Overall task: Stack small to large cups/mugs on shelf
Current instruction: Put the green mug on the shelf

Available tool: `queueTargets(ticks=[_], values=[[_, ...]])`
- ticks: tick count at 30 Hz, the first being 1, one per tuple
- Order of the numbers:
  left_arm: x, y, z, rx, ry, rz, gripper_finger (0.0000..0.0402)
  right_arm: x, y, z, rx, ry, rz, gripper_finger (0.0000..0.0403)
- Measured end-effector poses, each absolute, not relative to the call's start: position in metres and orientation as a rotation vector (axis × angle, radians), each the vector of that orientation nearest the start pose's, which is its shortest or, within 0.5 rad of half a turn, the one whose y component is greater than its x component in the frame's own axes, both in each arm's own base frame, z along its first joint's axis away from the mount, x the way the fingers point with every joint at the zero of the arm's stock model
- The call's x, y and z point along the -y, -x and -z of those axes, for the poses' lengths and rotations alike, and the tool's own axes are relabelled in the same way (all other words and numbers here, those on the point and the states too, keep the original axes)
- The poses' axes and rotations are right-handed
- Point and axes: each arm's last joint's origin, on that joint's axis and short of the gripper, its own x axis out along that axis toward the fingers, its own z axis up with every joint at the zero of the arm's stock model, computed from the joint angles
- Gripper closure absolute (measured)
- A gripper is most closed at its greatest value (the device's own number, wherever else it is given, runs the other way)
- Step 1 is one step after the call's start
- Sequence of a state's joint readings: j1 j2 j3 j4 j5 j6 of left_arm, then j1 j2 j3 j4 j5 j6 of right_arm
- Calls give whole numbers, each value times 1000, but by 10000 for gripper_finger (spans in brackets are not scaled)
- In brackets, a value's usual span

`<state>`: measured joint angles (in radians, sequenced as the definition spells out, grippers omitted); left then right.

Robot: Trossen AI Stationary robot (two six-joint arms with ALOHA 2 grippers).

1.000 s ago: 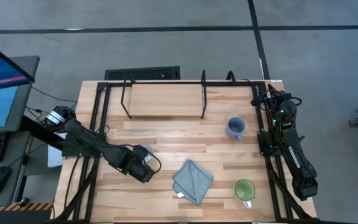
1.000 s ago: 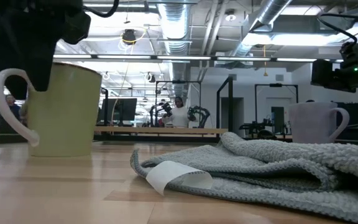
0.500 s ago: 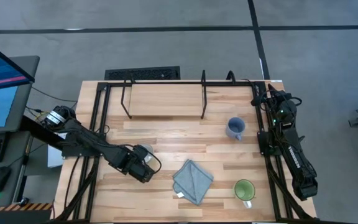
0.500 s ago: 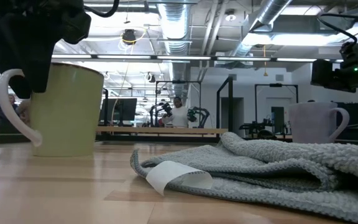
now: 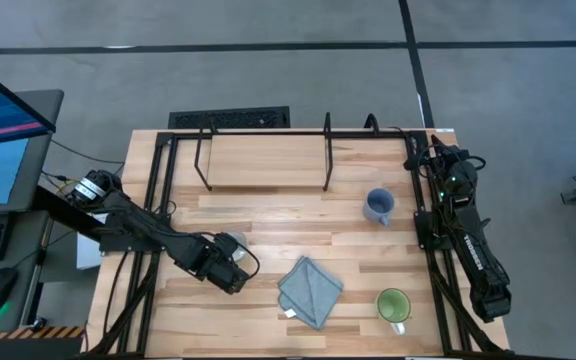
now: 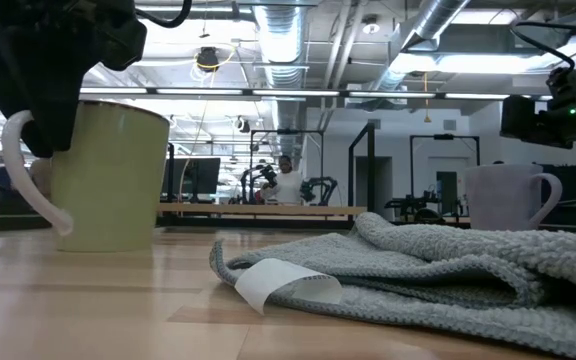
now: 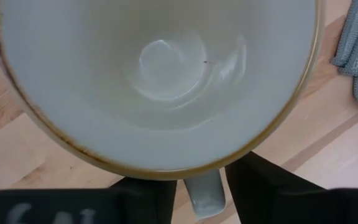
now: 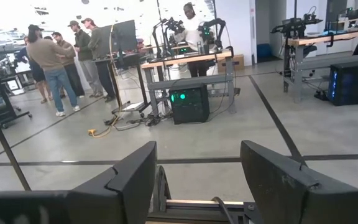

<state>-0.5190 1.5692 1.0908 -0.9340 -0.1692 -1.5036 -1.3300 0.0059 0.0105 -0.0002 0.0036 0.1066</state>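
Observation:
A cream mug (image 5: 231, 243) with a brown rim stands upright on the tabletop, left of centre. My left gripper (image 5: 220, 256) hangs over it, closing around its handle. A blue-grey mug (image 5: 378, 205) stands right of centre, and a green-inside mug (image 5: 393, 305) stands near the front right corner. The shelf (image 5: 266, 160), a light board in a black frame, stands along the far edge. My right gripper (image 8: 197, 180) waits open at the table's far right, facing the room. My left gripper has the cream mug's handle (image 7: 204, 193) between its two fingers (image 7: 260, 186), not yet pinched, one beside each flat side. The fingers come from above, pointing down beside the mug's wall. The mug (image 6: 108, 175) stands upright with its base on the table.
A folded grey-blue cloth (image 5: 310, 290) with a white tag lies near the front, between the cream mug and the green-inside mug. Black frame rails run along the table's left and right sides. People stand in the room beyond the table.
The cream mug has slid a little toward the table's right edge and turned slightly, its handle swinging in under my left gripper. It has stayed upright on the table.

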Motion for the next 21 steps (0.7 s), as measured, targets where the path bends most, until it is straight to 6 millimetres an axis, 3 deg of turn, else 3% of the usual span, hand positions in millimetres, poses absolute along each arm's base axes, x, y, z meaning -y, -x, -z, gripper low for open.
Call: queueTargets(ticks=[16,21], values=[[135,-246,-213,-1203,767,-699,354,95,-23,-167,75,-88,1332,147],[135,-246,-212,-1207,756,-694,350,95,-23,-167,75,-87,1332,147]])
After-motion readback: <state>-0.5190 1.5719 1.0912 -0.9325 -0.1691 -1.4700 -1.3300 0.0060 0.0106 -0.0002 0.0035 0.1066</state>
